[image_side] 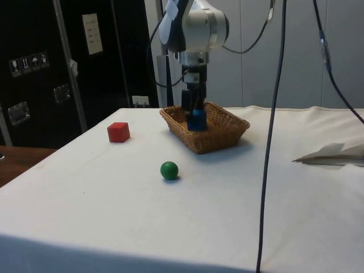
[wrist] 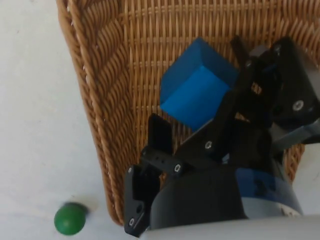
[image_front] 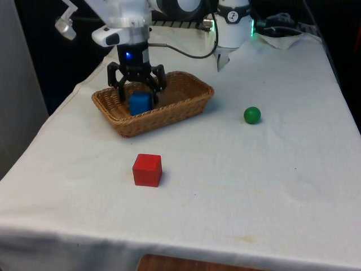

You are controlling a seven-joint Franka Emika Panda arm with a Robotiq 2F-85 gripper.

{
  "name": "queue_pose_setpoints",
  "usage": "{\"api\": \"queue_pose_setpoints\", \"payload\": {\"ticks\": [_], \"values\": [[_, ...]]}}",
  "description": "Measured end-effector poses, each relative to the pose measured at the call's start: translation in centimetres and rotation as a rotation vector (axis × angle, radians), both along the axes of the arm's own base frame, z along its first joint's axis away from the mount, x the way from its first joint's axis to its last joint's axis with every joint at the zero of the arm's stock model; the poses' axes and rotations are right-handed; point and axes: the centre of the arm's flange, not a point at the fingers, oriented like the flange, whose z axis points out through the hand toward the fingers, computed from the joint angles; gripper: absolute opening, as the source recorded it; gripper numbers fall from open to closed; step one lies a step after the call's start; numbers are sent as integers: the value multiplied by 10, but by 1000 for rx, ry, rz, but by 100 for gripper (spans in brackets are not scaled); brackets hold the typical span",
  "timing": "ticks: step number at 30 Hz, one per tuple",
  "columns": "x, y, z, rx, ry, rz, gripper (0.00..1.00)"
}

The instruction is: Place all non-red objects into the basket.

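Over basket (image_front: 186, 107): hand (image_front: 137, 86) spread wide, blue block (image_front: 140, 104) released inside; green ball (image_front: 252, 115) on surface next.

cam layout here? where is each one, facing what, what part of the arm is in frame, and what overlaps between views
Front view: looks across the table; white arm, gripper over the basket, red cube nearest.
Side view: from the table's side, dark cabinets behind; arm above the basket.
Wrist view: looks down into the basket; gripper fingers beside the blue cube.
Shared: all three show the green ball on the cloth.
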Motion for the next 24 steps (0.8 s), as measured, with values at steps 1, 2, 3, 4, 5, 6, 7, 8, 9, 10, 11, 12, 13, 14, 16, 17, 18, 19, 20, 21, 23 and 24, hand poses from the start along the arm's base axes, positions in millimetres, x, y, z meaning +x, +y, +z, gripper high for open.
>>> {"api": "queue_pose_setpoints", "payload": {"ticks": [1, 2, 3, 4, 5, 6, 7, 8, 9, 10, 11, 12, 13, 14, 16, 17, 18, 19, 20, 21, 23, 24], "values": [[-1, 0, 3, 3, -2, 2, 100], [-2, 0, 7, 6, -5, 2, 100], [-3, 0, 11, 8, -9, 4, 100], [-4, 0, 14, 10, -13, 5, 100], [-4, 0, 14, 10, -13, 5, 100], [-6, 0, 21, 14, -18, 6, 100], [-6, 1, 25, 16, -20, 8, 100], [-6, 3, 28, 18, -23, 9, 100], [-7, 4, 32, 20, -26, 8, 100], [-7, 4, 32, 20, -26, 8, 100], [-7, 5, 35, 21, -29, 10, 100], [-8, 6, 39, 22, -31, 10, 100], [-9, 10, 45, 25, -34, 13, 100], [-9, 11, 49, 27, -37, 13, 100], [-9, 18, 55, 32, -38, 16, 100], [-8, 21, 59, 34, -38, 17, 100], [-8, 24, 62, 35, -38, 19, 100], [-8, 24, 62, 35, -38, 19, 100], [-7, 30, 70, 36, -39, 21, 100], [-7, 33, 73, 35, -39, 22, 100], [-6, 41, 79, 35, -38, 26, 100], [-6, 44, 82, 35, -37, 28, 100]]}}
